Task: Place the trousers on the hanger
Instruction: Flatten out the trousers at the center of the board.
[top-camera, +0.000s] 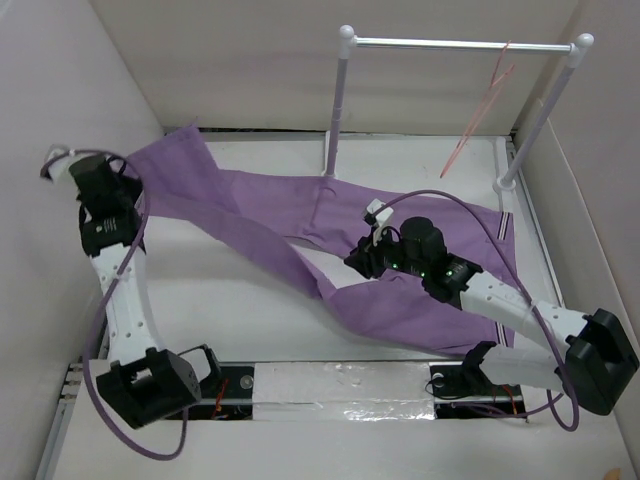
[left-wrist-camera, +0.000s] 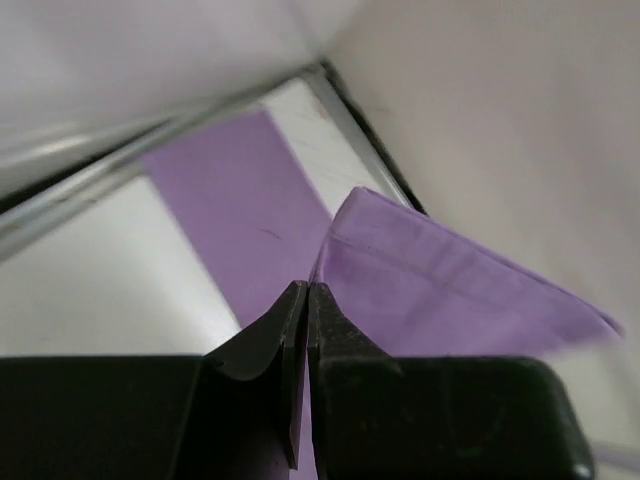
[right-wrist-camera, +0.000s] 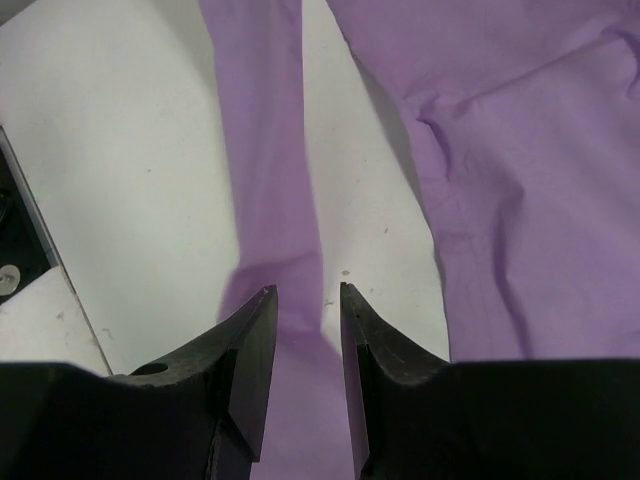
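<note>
The purple trousers (top-camera: 300, 235) lie spread on the white table, legs running to the left and the striped waistband (top-camera: 505, 228) at the right. My left gripper (top-camera: 128, 170) is at the far left, shut on the end of one trouser leg (left-wrist-camera: 430, 290), with cloth pinched between its jaws (left-wrist-camera: 305, 288). My right gripper (top-camera: 360, 262) is open and hovers low over the trousers near the crotch. In the right wrist view one leg (right-wrist-camera: 265, 150) runs under its parted jaws (right-wrist-camera: 305, 290). The pink hanger (top-camera: 488, 100) hangs from the rack's bar at the back right.
A rack with white posts (top-camera: 338, 100) and a silver crossbar (top-camera: 450, 44) stands at the back. White walls close in on the left, back and right. A metal rail (left-wrist-camera: 100, 170) runs along the table edge by the left gripper.
</note>
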